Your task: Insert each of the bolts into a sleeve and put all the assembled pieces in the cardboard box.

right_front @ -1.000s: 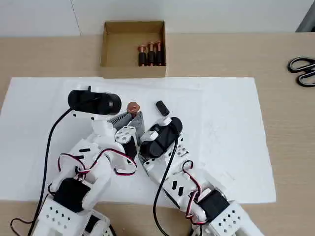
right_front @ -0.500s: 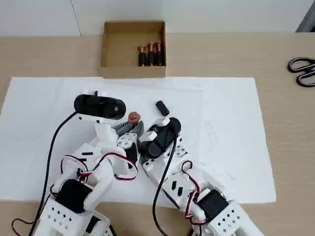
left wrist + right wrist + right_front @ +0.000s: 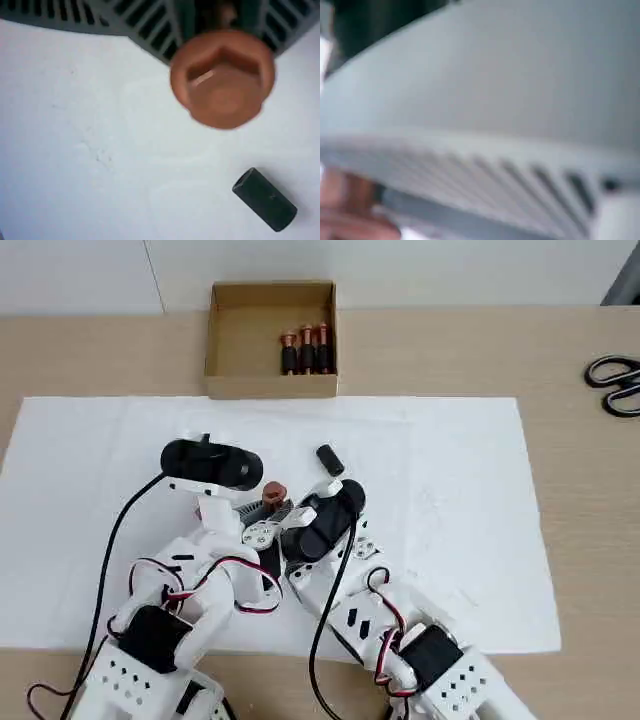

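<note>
Copper bolt (image 3: pixel 222 80) in left hand (image 3: pixel 271 502), sleeve (image 3: pixel 265 199) nearby

The bolt (image 3: pixel 222 80) hides its shank inside the left gripper (image 3: pixel 271 504) — scissors (image 3: pixel 615 383) are cut by the edge.

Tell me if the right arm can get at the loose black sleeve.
Probably yes: the sleeve lies alone on the paper just beyond the right arm, while the left gripper, shut on the bolt, sits off to the side.
</note>
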You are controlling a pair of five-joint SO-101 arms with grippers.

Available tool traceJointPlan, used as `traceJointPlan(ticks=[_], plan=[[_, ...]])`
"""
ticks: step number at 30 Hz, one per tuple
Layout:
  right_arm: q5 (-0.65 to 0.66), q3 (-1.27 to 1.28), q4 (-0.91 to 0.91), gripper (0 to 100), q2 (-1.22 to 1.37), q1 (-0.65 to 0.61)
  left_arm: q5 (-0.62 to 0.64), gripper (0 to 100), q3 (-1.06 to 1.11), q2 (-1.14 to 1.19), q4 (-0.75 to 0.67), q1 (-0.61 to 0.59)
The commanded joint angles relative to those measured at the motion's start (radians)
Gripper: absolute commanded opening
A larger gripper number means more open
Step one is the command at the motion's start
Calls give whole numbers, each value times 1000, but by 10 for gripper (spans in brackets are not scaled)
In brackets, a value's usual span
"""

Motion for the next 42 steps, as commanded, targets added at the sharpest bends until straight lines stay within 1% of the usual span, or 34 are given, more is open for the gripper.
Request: traceJointPlan(ticks=[1,4,8,11,16,20,26,29,31,33,35,37,40,42], plan=[[-8,-18,-27,4,-25,1,2,7,4,-3,9,-6],[-8,-18,-27,4,-25,1,2,18,-1,-3,9,-6],[-8,-18,-27,4,-25,1,2,118,-2,-3,11,-6],[-8,-18,-27,4,-25,1,2,158,-2,-3,12,-6],[-8,-18,-27,4,-25,2,2,161,-16,-5,21,-9],[-8,-17,-27,4,-25,33,5,162,-114,-5,115,-12],[-8,-17,-27,4,-25,38,3,162,-217,-5,213,-26],[-8,-12,-24,4,-25,53,2,162,-259,-5,281,-89],[-8,-12,-22,4,-25,99,-2,163,-277,-5,328,-144],[-8,-18,-22,4,-25,157,-43,163,-295,-5,384,-212],[-8,-26,-16,4,-21,226,-123,163,-312,-5,428,-296],[-8,-49,12,3,-15,325,-189,163,-317,-5,442,-404],[-5,-110,70,3,-15,470,-232,163,-312,-3,439,-562],[-2,-176,114,3,-13,542,-235,163,-312,-3,439,-628]])
